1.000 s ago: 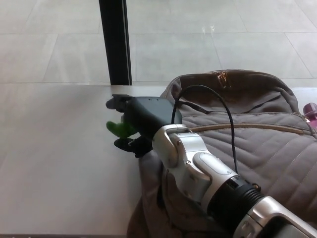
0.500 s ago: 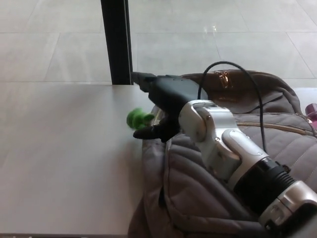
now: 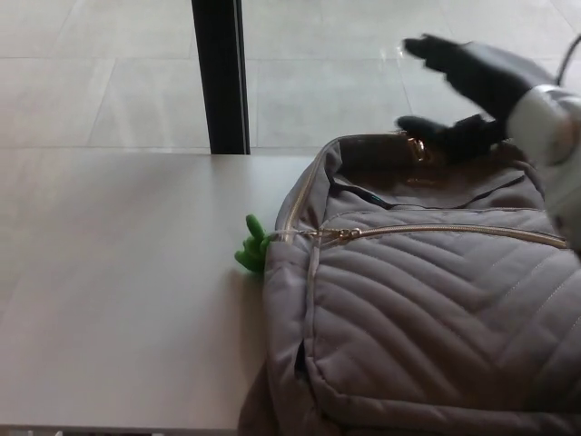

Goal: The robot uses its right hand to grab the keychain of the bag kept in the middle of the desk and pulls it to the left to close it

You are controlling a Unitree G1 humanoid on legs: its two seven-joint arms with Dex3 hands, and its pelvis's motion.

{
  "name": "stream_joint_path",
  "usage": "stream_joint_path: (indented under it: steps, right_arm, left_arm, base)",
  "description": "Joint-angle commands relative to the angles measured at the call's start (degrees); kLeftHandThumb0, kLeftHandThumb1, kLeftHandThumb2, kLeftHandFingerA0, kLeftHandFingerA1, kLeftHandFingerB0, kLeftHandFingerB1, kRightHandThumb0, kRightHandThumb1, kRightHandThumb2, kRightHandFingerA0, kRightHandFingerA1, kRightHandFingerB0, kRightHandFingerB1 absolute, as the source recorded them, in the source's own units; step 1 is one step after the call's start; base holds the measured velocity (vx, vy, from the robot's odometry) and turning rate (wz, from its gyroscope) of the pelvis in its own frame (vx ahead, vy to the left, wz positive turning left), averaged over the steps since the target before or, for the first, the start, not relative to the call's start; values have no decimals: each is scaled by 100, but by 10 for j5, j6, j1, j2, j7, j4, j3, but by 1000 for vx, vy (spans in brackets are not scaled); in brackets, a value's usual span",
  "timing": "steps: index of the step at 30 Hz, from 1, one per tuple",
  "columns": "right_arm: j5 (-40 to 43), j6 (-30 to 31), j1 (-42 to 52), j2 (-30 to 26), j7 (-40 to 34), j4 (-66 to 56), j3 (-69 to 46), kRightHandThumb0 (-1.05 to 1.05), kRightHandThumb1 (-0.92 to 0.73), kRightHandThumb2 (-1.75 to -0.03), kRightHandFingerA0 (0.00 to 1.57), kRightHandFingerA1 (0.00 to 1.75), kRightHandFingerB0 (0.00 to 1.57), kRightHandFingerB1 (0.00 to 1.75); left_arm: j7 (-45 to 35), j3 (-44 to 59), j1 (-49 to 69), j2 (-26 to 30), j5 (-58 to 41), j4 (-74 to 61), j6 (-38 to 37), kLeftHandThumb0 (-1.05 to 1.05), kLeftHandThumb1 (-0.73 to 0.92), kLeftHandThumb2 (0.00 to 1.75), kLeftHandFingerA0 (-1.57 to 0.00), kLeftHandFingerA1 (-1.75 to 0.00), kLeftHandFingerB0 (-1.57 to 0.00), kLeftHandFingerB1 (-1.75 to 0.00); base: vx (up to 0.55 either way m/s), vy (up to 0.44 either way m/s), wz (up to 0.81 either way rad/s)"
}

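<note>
The green keychain (image 3: 252,249) lay on the bench (image 3: 118,291), touching the left edge of the bag (image 3: 427,309) and sticking out from it toward the robot's left. It sat at the left end of a gold-toned zip line (image 3: 436,231) that ran across the front of the bag to the picture's right edge. Along the stretch that showed, the zip looked drawn together.

The bag was grey and quilted. It lay on the right half of the bench with its lower part cut off by the bottom of the view. A gold clasp (image 3: 417,145) sat near its top edge.

The right hand (image 3: 495,77) hung above and behind the top of the bag, at the upper right, well apart from the keychain. It was blurred, but its fingers (image 3: 431,47) were spread wide, one reaching up and left and another lower, just over the clasp. They held nothing. A silver wrist (image 3: 549,123) followed the hand toward the right edge of the view.

The keychain lay far down and to the left of those fingers, with most of the bag's top between them.

Behind the bench stood a black post (image 3: 220,73), with a pale tiled floor (image 3: 91,82) beyond it.
</note>
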Motion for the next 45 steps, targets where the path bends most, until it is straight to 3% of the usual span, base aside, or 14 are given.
stream_joint_path:
  steps: [1, 4, 5, 9, 15, 17, 25, 27, 32, 33, 34, 38, 39, 45]
  right_arm:
    - [169, 150, 207, -371, 282, -84, -541, -91, -59, -102, 29, 64, 16, 48]
    - [187, 112, 300, -364, 257, -35, -663, -93, -63, -102, 46, 71, 18, 55]
    - [181, 92, 341, -355, 227, -24, -694, -91, -75, -63, 109, 71, 23, 51]
    - [200, 63, 493, -310, 111, 38, -830, -91, -74, -62, 30, 88, 13, 56]
    - [274, 17, 609, -228, 8, 90, -884, -85, -75, -61, 11, 104, 0, 73]
    - [289, 20, 622, -189, -32, 79, -901, -90, -57, -94, 89, 121, 5, 66]
    - [363, -110, 654, -58, -209, 199, -879, -66, -71, -60, 142, 135, 5, 76]
    - [349, -97, 661, -34, -226, 208, -860, -39, -51, -106, 144, 135, 7, 58]
    - [336, -101, 688, 29, -206, 185, -832, -39, -53, -110, 138, 133, 11, 62]
    - [333, -93, 694, 45, -199, 169, -830, -63, -74, -61, 72, 155, 3, 81]
    - [333, -77, 701, 61, -186, 157, -828, -64, -75, -61, 83, 157, 1, 75]
    - [342, -52, 704, 75, -169, 158, -842, -37, -56, -111, 127, 128, 11, 61]
    - [348, -52, 701, 79, -154, 166, -839, -37, -59, -112, 61, 92, 9, 59]
    - [309, -18, 725, 92, -96, 139, -778, -49, -70, -59, 61, 115, 21, 67]
  left_arm:
    - [0, 14, 20, 1, -14, 6, 0, -101, 91, 79, -44, -71, -34, -52]
    - [-3, 20, 21, 0, -22, 6, 7, -99, 92, 78, -45, -75, -33, -53]
    - [-4, 21, 20, 1, -23, 6, 7, -94, 75, 119, -43, -73, -33, -60]
    - [-1, 22, 19, -1, -24, 5, 9, -101, 92, 79, -43, -74, -32, -53]
    - [-5, 16, 23, 5, -17, 3, 0, -100, 92, 81, -42, -71, -32, -51]
    - [-3, 17, 23, 6, -17, 3, 2, -95, 79, 122, -43, -71, -34, -59]
    - [7, 18, 12, -1, -18, 12, 12, -103, 91, 79, -42, -70, -33, -51]
    - [-4, 17, 23, 4, -17, 3, 6, -100, 92, 81, -42, -72, -31, -52]
    - [19, 13, 22, 8, -9, 10, 7, -95, 92, 82, -48, -71, -36, -52]
    - [25, 10, 23, 8, -5, 9, 7, -94, 92, 83, -47, -70, -36, -51]
    - [24, 9, 24, 9, -4, 9, 9, -91, 79, 121, -46, -71, -35, -58]
    - [14, 11, 30, 12, -7, 12, 13, -97, 92, 82, -44, -71, -31, -50]
    - [16, 12, 31, 13, -7, 13, 10, -99, 91, 82, -44, -71, -31, -50]
    - [17, 13, 32, 15, -6, 19, 13, -100, 77, 95, -48, -71, -29, -52]
  base:
    - [0, 0, 0]
    - [0, 0, 0]
    - [0, 0, 0]
    - [0, 0, 0]
    - [0, 0, 0]
    - [0, 0, 0]
    - [0, 0, 0]
    - [0, 0, 0]
    - [0, 0, 0]
    - [0, 0, 0]
    - [0, 0, 0]
    - [0, 0, 0]
    - [0, 0, 0]
    - [0, 0, 0]
